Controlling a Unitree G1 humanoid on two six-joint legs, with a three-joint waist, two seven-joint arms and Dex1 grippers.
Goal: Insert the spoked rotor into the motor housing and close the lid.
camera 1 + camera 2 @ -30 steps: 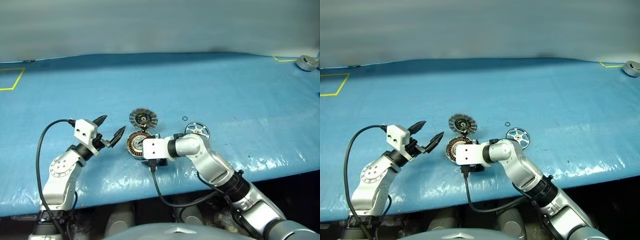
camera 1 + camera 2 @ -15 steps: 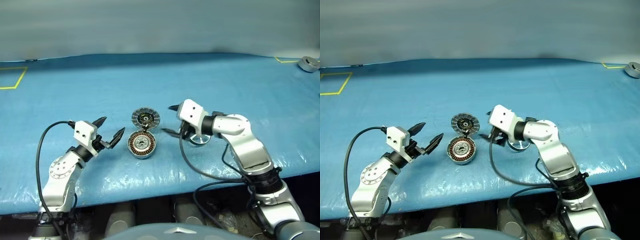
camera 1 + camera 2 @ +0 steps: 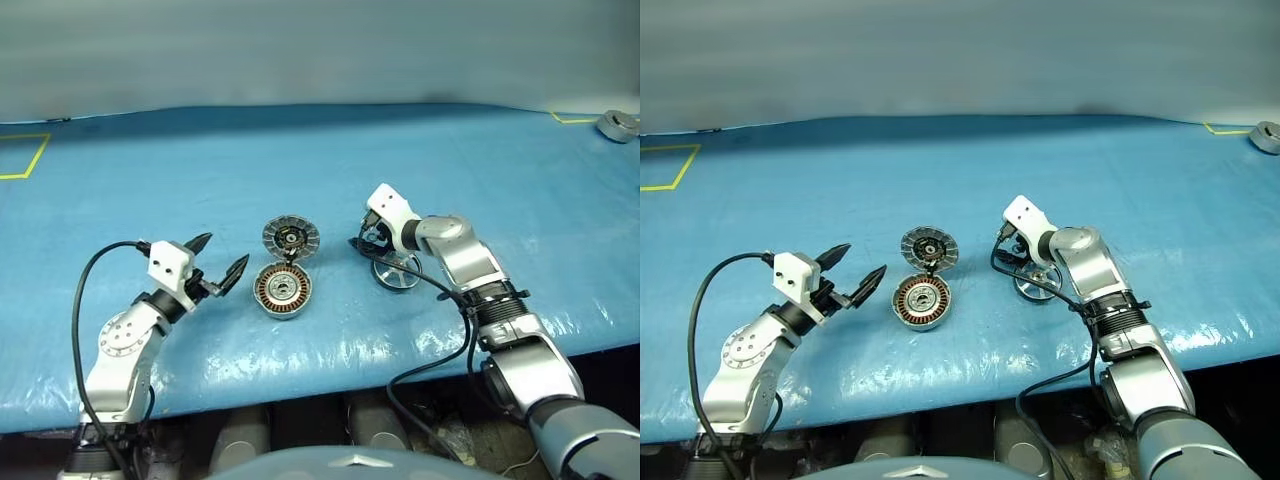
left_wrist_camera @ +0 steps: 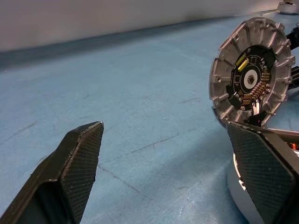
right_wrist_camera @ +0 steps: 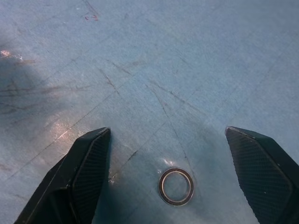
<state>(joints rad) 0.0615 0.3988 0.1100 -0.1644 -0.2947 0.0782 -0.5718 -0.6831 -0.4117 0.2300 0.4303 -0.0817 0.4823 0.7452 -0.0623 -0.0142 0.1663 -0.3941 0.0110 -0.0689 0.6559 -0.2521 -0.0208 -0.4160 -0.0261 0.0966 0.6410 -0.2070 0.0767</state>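
- Right end effector (image 3: 362,238) hangs with fingers spread wide and empty, just beside the spoked rotor (image 3: 397,273) on the blue tabletop (image 3: 450,180); a small loose ring (image 5: 176,186) lies between its fingers in the wrist view.
- Left end effector (image 3: 221,257) is likewise released and holds nothing, beside the motor housing (image 3: 282,288), copper windings face up.
- Lid (image 3: 291,238) stands on edge, tilted, touching the housing's far side.
- Risk: the thin, flat rotor could slide or flip under a pinch, or the fingers might catch the small ring instead.
- Risk: bumping the housing would likely topple the leaning lid.
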